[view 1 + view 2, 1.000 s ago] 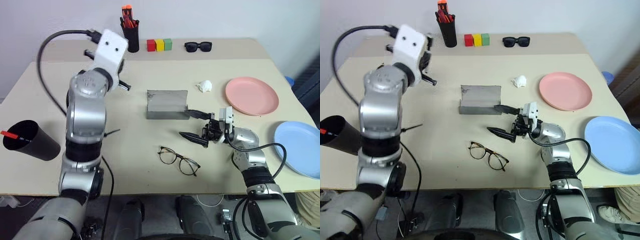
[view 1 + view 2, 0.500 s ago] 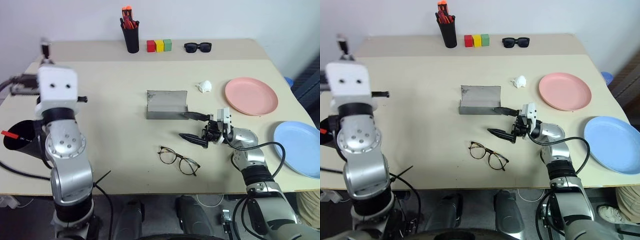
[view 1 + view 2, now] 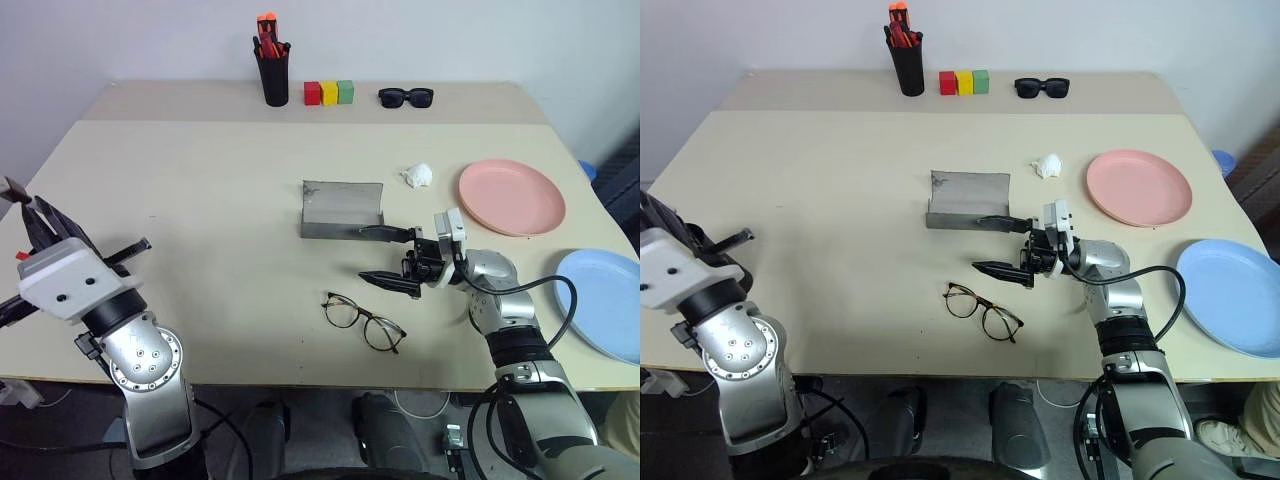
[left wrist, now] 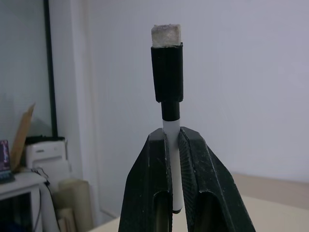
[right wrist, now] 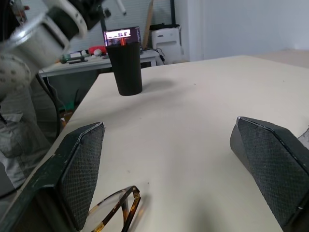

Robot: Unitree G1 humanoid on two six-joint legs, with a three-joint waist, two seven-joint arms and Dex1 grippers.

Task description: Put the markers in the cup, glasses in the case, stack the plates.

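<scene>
Far left, the left gripper (image 4: 173, 145) is clenched on the white marker (image 4: 172, 159), which stands between the jaws with its long axis running along the fingers and its black cap (image 4: 167, 72) pointing out past the tips, away from the wrist. In the head views that hand hangs off the left edge of the worktop (image 3: 220, 200), tips up and outward. The cup (image 5: 124, 67) appears in the right wrist view, upright at the worktop's left edge with a red marker tip (image 5: 122, 42) showing in its mouth; how it lies from the left jaws I cannot tell. My judgement is that the drop turns on getting the marker's axis upright over that mouth.

Toward the middle, the glasses (image 3: 364, 319) lie folded on the worktop, long axis running lens to lens, slanting from the left lens toward the near right. They sit just below and to the near side of the right gripper (image 3: 385, 256), whose jaws are spread wide and empty, pointing leftward and roughly level. The right arm is plainly the nearer one. The case (image 3: 342, 210) stands open just beyond those jaws, its long axis across the worktop.

Right of that, the pink plate (image 3: 506, 196) and the blue plate (image 3: 608, 304) lie apart, unstacked
</scene>
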